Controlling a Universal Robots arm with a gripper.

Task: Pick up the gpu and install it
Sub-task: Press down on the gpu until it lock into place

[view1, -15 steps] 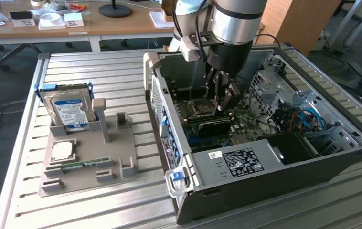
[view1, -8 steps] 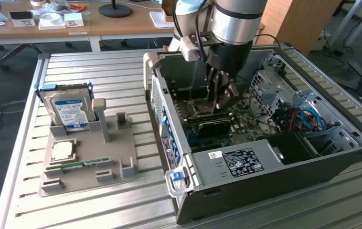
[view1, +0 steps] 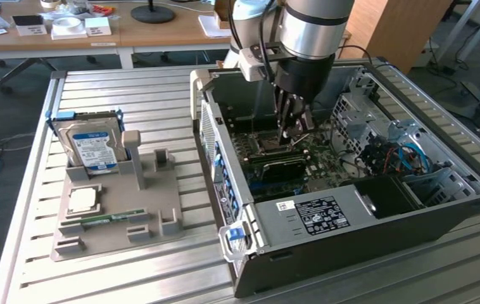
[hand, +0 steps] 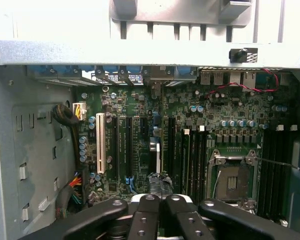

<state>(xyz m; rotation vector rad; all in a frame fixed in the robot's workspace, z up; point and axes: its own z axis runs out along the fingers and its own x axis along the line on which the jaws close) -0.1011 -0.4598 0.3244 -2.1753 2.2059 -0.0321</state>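
Note:
The gpu (hand: pixel 157 150) stands edge-on in a slot of the motherboard (hand: pixel 225 107), a thin card running straight away from my fingertips. In the exterior view the gpu (view1: pixel 284 168) shows as a dark upright plate low in the open computer case (view1: pixel 350 209). My gripper (view1: pixel 296 132) reaches down into the case, directly above the card. In the wrist view my gripper (hand: pixel 160 186) has its black-taped tips close together, not quite shut, just over the card's near end. Whether the tips touch the card is hidden.
A grey parts holder (view1: pixel 159 212) on the exterior view's left carries a hard drive (view1: pixel 92 147) with a blue label, a processor (view1: pixel 83 200) and a small green RAM stick (view1: pixel 113 218). Case walls, drive cages and cables (view1: pixel 409 155) crowd around the arm. The empty processor socket (hand: pixel 232 180) lies beside the memory slots.

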